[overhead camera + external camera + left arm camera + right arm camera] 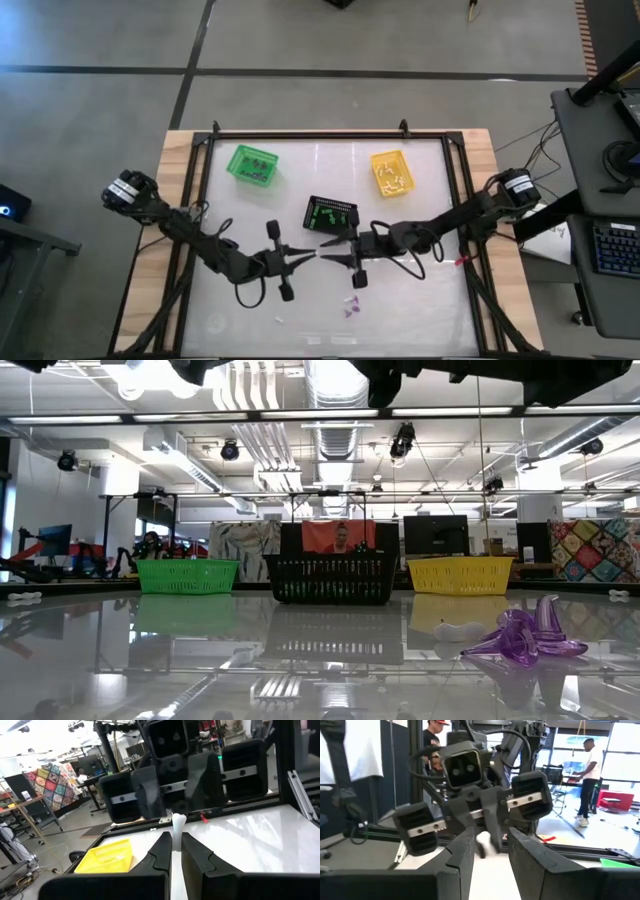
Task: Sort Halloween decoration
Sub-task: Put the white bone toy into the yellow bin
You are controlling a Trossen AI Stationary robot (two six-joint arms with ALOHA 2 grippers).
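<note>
Three baskets hold trinkets.

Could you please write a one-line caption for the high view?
Left gripper and right gripper meet tip to tip below the black basket.

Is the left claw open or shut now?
Shut. In the left wrist view the left claw has its fingers pinching a thin white trinket between them, above the table.
</note>
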